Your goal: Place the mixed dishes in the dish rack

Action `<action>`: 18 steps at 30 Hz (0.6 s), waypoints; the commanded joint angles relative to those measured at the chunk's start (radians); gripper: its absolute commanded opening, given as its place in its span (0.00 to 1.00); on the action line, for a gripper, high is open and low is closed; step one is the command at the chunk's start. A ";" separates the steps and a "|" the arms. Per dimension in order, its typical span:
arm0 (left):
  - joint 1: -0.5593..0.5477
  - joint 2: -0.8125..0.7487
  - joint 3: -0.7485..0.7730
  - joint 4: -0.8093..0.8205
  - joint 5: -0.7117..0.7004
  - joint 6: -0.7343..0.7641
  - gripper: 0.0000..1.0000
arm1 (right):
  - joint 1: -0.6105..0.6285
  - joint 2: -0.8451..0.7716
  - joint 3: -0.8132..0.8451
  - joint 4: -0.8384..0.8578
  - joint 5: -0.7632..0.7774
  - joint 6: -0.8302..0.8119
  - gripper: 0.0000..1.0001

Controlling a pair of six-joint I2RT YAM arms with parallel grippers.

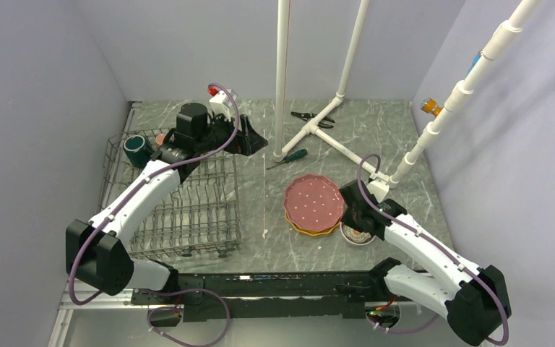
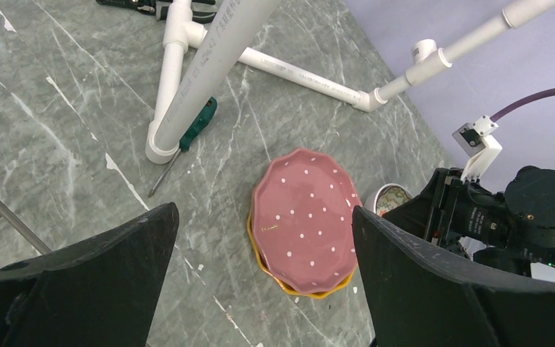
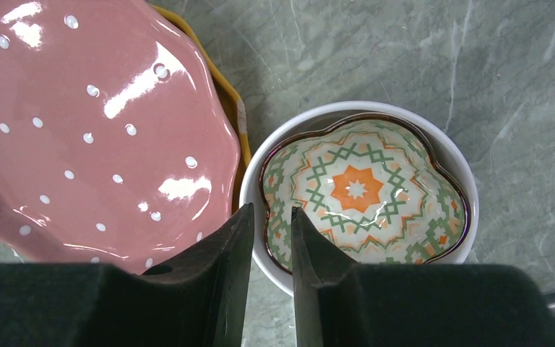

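The right gripper (image 3: 272, 211) pinches the near rim of the patterned bowl (image 3: 365, 188), which sits inside a white bowl just beside the pink plate (image 3: 94, 123), while the left gripper (image 2: 264, 211) hangs wide open and empty near the dish rack (image 1: 188, 210)'s far corner.

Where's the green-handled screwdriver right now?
Seen from above, the screwdriver lies near the middle, beside the foot of the white pipe frame, just beyond the pink plate.
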 commanded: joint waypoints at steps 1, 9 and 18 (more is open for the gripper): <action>-0.005 0.003 0.037 0.026 0.028 0.008 0.95 | -0.005 0.015 -0.008 0.022 -0.004 0.001 0.27; -0.006 0.005 0.038 0.028 0.030 0.008 0.95 | -0.010 0.056 -0.034 0.076 -0.008 -0.008 0.27; -0.007 0.007 0.036 0.031 0.037 0.002 0.95 | -0.016 0.092 -0.085 0.101 0.020 0.001 0.23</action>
